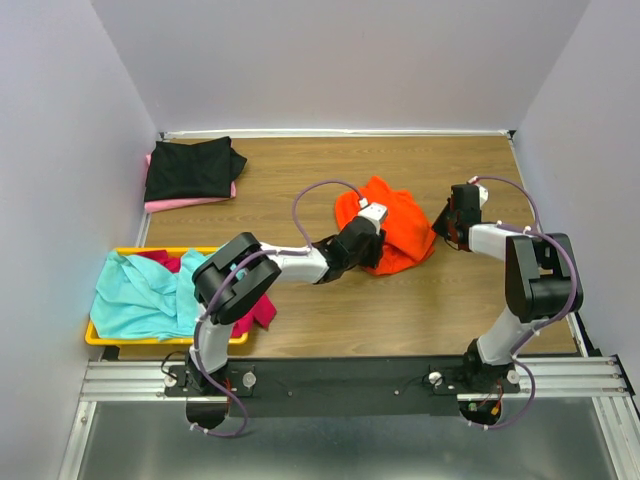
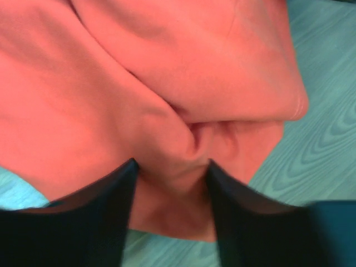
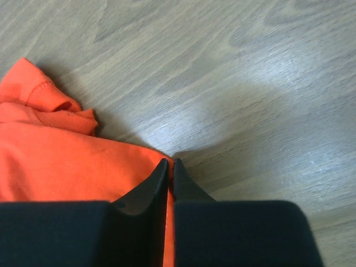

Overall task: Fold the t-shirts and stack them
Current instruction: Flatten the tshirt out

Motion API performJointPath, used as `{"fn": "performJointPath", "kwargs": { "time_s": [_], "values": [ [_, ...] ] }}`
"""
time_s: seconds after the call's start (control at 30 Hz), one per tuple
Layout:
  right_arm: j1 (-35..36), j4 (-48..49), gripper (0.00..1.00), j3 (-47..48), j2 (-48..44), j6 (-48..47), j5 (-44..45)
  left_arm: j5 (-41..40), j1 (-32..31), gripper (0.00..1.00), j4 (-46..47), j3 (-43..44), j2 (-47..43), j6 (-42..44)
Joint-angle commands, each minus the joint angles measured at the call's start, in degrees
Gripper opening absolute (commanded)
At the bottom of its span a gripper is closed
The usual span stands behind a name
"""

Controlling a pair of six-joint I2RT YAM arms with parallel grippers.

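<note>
Orange shirt point(image 1: 405, 228) crumpled mid-table point(image 1: 450, 305), seen from the top. Black shirt point(image 1: 190, 168) on pink shirt point(image 1: 190, 204) far left; teal shirt point(image 1: 140, 295), magenta shirt point(image 1: 262, 312) heaped at tray point(image 1: 98, 337). Left gripper point(image 1: 378, 222) low over cloth, arm stretched; right gripper point(image 1: 445, 225) at right edge, open wood nearer. Left wrist: fingers point(image 2: 105, 217) apart, straddling a fold. Right wrist: tips pinched on the hem, bare wood ahead.

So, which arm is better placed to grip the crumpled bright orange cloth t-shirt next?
Probably left: the left gripper, open, straddles a raised fold of the bright orange cloth t-shirt; the right gripper is shut on its edge.
</note>
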Motion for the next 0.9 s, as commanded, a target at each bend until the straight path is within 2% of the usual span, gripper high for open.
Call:
{"fn": "performJointPath", "kwargs": {
  "time_s": [0.0, 0.07, 0.17, 0.43, 0.53, 0.67, 0.73, 0.8, 0.83, 0.87],
  "values": [
    [-0.2, 1.0, 0.07, 1.1, 0.4, -0.1, -1.4, -1.2, -0.4, 0.26, 1.2, 1.8, 1.7, 0.3],
    [-0.3, 1.0, 0.01, 1.5, -0.5, 0.0, -1.7, -1.8, -0.4, 0.00, 0.5, 2.5, 1.7, 1.2],
    [-0.3, 0.9, 0.01, 1.8, -3.9, -0.1, -2.6, -7.0, 0.1, 0.00, -2.9, 3.0, -0.4, 2.8],
    [-0.4, -4.3, 0.01, 6.0, -19.3, -1.7, 1.5, -22.6, 1.0, 0.00, -11.8, 0.7, -18.5, 10.3],
    [-0.4, -6.3, 0.01, 7.3, -26.6, -2.8, 5.4, -25.1, 1.4, 0.00, -16.1, -0.2, -24.5, 10.6],
    [-0.4, -10.8, 0.01, 8.2, -36.4, -4.5, 9.0, -26.0, 2.1, 0.00, -16.8, -2.0, -32.0, 11.2],
    [-0.4, -11.7, 0.00, 8.5, -38.4, -4.7, 10.2, -25.8, 2.8, 0.00, -16.0, -2.6, -33.6, 12.0],
    [-0.4, -11.9, 0.00, 8.9, -39.5, -5.1, 12.4, -24.4, 5.5, 0.06, -13.6, -3.2, -34.3, 13.4],
    [-0.4, -11.9, 0.01, 8.9, -39.7, -5.1, 12.9, -23.3, 7.1, 0.19, -12.5, -3.3, -34.0, 13.9],
    [-0.4, -11.8, 0.01, 9.3, -39.3, -5.1, 13.4, -20.4, 10.2, 0.41, -10.6, -3.4, -33.5, 14.4]
  ]
}}
